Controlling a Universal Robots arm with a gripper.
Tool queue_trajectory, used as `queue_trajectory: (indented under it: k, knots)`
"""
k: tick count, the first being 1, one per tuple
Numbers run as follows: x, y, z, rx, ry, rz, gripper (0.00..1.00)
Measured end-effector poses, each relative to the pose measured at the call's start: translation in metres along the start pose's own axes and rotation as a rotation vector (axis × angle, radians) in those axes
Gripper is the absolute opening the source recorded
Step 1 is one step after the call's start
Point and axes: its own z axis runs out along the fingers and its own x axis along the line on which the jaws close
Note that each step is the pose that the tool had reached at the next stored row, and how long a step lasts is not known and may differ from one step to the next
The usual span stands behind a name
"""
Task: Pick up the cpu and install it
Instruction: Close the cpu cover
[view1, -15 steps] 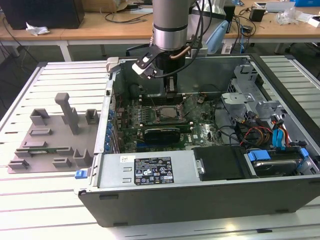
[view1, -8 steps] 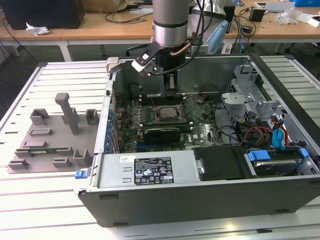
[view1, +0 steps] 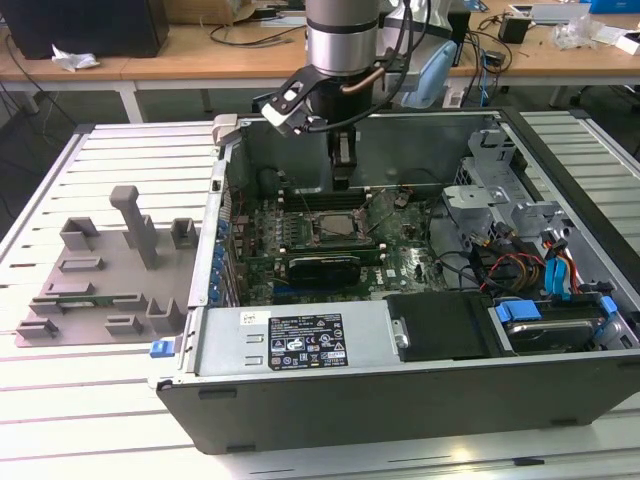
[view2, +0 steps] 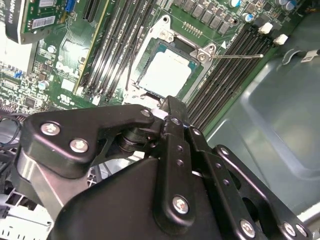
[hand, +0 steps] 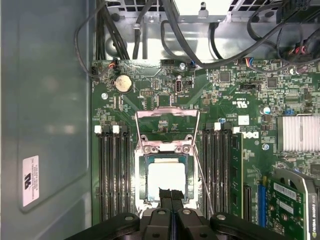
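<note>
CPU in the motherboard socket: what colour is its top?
The cpu has a pale silvery-white top, shown best in the first wrist view.

Chip: one small, flat, square cpu (hand: 167, 179) with a pale silvery metal top.
Case: one open dark metal computer case (view1: 400, 400), lying mid-desk.
Tray: one grey moulded plastic fixture tray (view1: 100, 290), by the desk edge on the exterior view's left.
Card: one long black expansion card (view1: 322, 268).
Board: one green motherboard (hand: 150, 100).
Battery: one round silver coin cell (hand: 123, 83).
Cooling: one silvery finned heat sink (hand: 299, 132).
Memory: two banks of long black memory slots (hand: 114, 180), one on each side of the chip.
Power: one silvery box-shaped power supply (view1: 215, 355).
Arm: one grey robot arm (view1: 343, 40) with one black pincer (view1: 341, 183).
Desk: one white slatted desk (view1: 130, 150).
</note>
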Motion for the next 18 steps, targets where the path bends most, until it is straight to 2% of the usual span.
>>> queue_trajectory:
  k: [8,14,18]
  knots:
    - [0.0001,0.0004,-0.0010,0.0000,0.0000,0.000,0.11]
    - [0.0002,0.0105,-0.0006,0.0000,0.0000,0.000,0.11]
    - [0.0004,0.0229,-0.0002,-0.0001,0.0000,0.000,0.11]
